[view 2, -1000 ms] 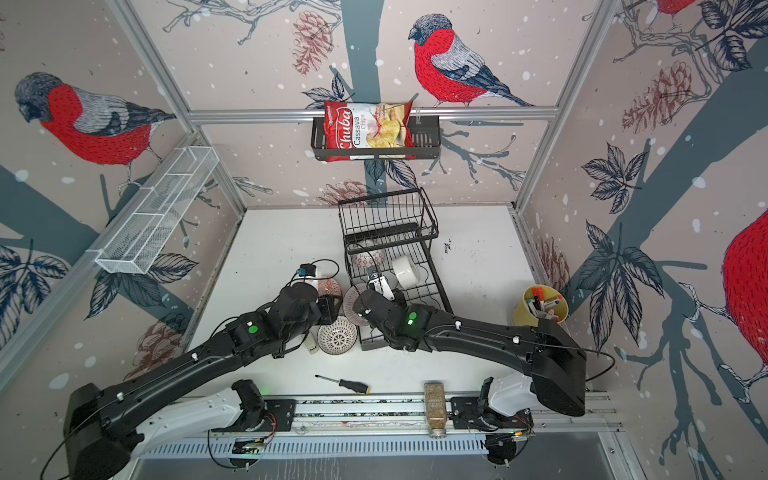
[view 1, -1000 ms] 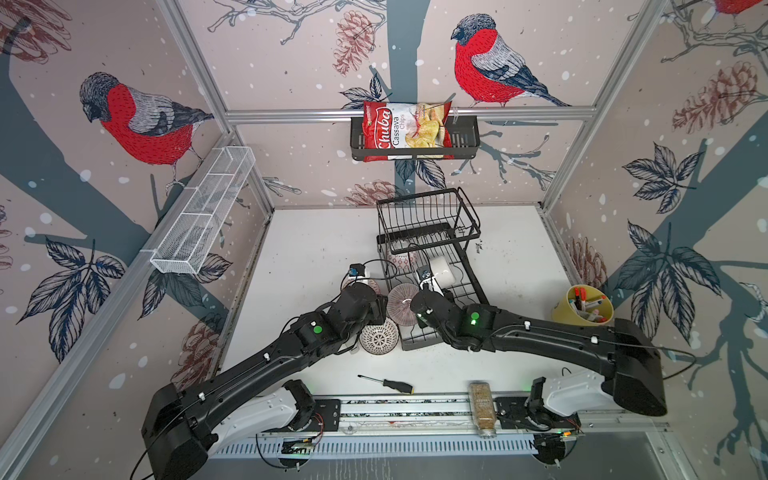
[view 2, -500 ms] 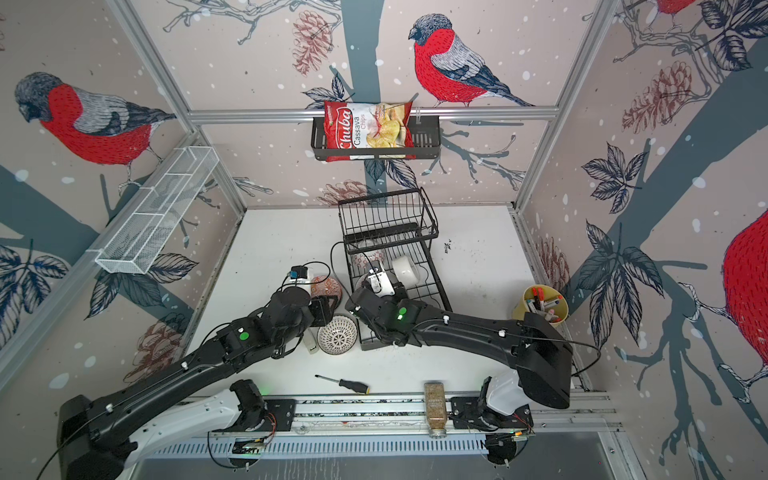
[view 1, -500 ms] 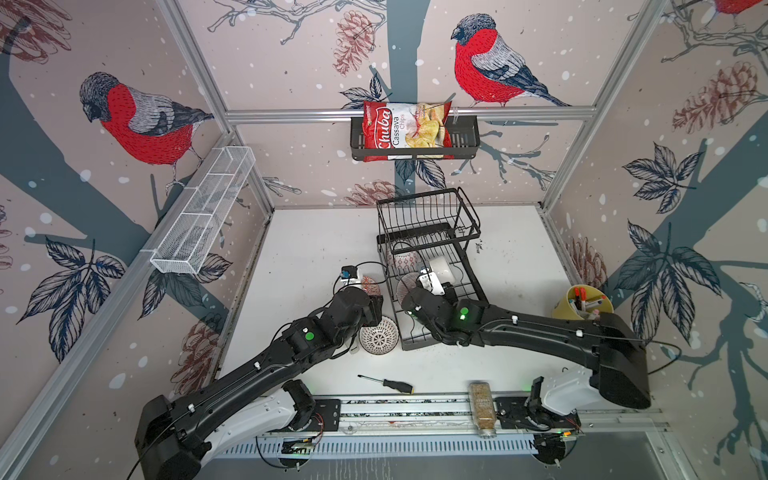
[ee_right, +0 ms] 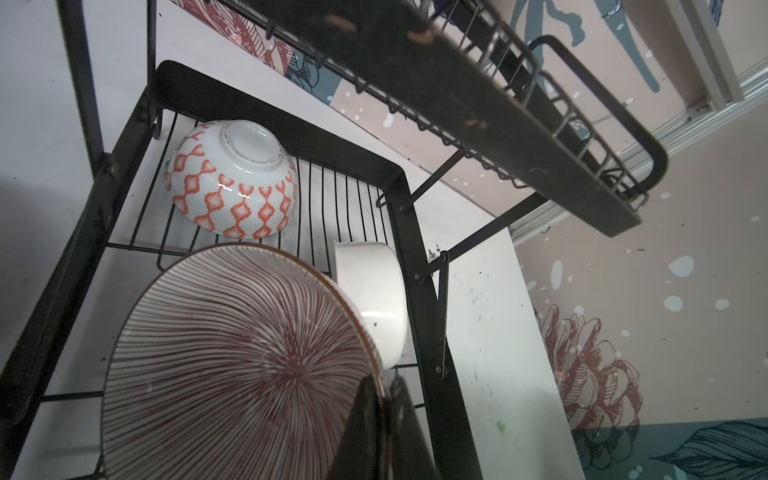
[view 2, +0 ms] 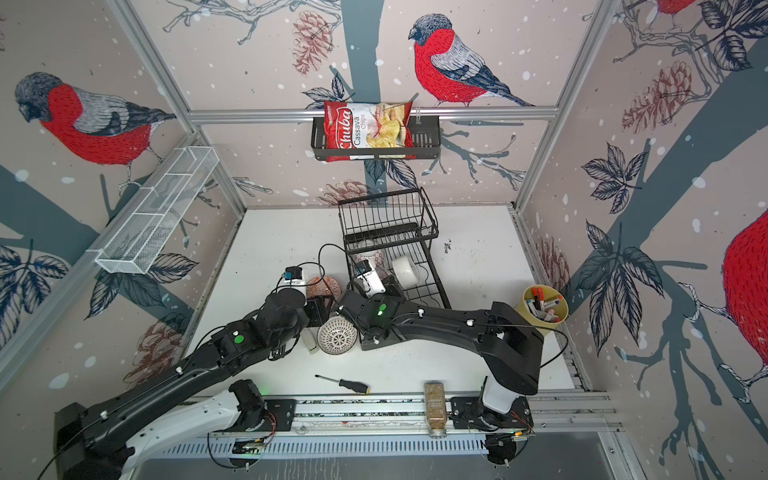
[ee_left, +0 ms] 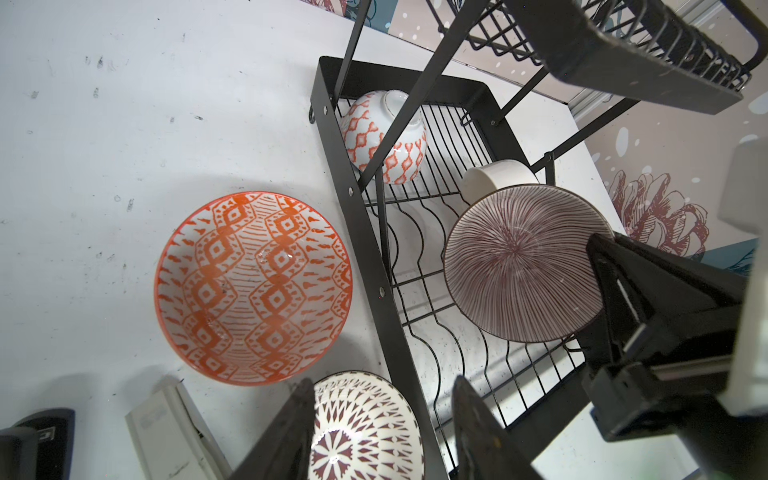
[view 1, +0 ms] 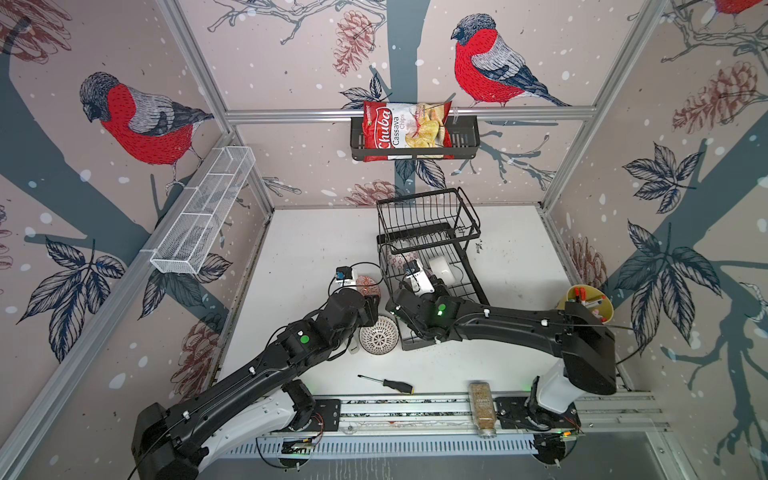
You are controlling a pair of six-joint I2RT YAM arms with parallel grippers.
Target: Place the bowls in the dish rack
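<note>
White tabletop (view 1: 316, 249). Right gripper (ee_right: 384, 415) clamped on striped bowl (ee_right: 232, 353) rim, dish rack (ee_right: 419, 291) beneath. Left gripper (ee_left: 382, 384) half-open, empty; lattice bowl (ee_left: 365, 428) below fingertips.

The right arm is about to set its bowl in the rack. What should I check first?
- Right gripper shut on the striped bowl's rim: ok.
- Striped bowl over the dish rack's lower tier: ok.
- Bare slot wires under it: ok.
- Gap to the white bowl: cannot tell; they overlap in both wrist views.
- Left gripper open, holding nothing: ok.
</note>
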